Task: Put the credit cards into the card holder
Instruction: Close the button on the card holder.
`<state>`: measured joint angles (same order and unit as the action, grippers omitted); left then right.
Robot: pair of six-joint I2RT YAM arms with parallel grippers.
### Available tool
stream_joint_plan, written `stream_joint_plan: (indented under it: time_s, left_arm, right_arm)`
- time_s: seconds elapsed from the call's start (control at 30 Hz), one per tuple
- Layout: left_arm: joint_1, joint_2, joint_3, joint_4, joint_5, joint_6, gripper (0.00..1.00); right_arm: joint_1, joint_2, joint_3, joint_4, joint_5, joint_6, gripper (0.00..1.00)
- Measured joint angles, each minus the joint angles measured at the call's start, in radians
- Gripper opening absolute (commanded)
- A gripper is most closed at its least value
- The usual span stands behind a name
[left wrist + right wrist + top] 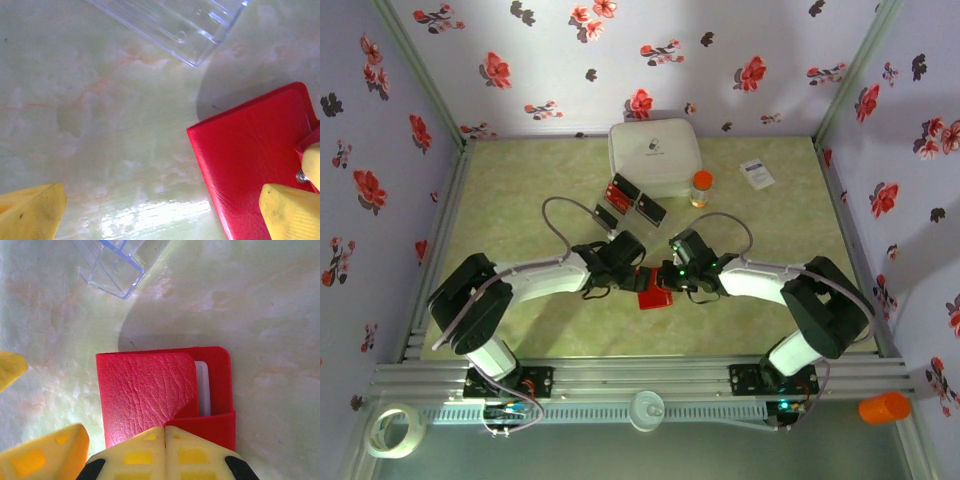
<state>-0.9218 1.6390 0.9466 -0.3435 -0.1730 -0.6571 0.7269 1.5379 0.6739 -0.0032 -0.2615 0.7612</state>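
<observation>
Right gripper, nearest the wrist lens, is pressing its yellow fingertips together with no gap and is apparently nipping the near edge of the card holder, which is lying flat on the pale green table between the two arms. The holder's red flap is folding diagonally toward the pinch, and a pale strip is showing in the pocket beside it (whether lining or card cannot be told). Left gripper is hanging fully spread and empty just beside the holder, one yellow finger overlapping the red corner and the other over bare table. Farther out, a clear plastic tray is lying near the holder. In it, in the overhead view, the credit cards are resting, one red and several black, before the white lidded box. Judged progress: the holder is being steadied or opened, and no red or black card is visibly sitting in it, so the loading is lying almost wholly ahead.
</observation>
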Motion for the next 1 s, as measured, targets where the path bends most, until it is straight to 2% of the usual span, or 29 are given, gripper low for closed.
stream_joint_plan:
  time_s: [0.57,1.0]
  left_arm:
    - [0.012,0.073,0.005,0.017,0.027,0.034,1.0]
    - [0.001,0.093,0.029,-0.001,0.016,0.04,1.0]
  right_arm:
    - [0.001,-0.003,0.0,-0.001,0.003,-0.001,0.0]
    - [0.009,-0.016,0.032,-0.078,0.011,-0.021,0.0]
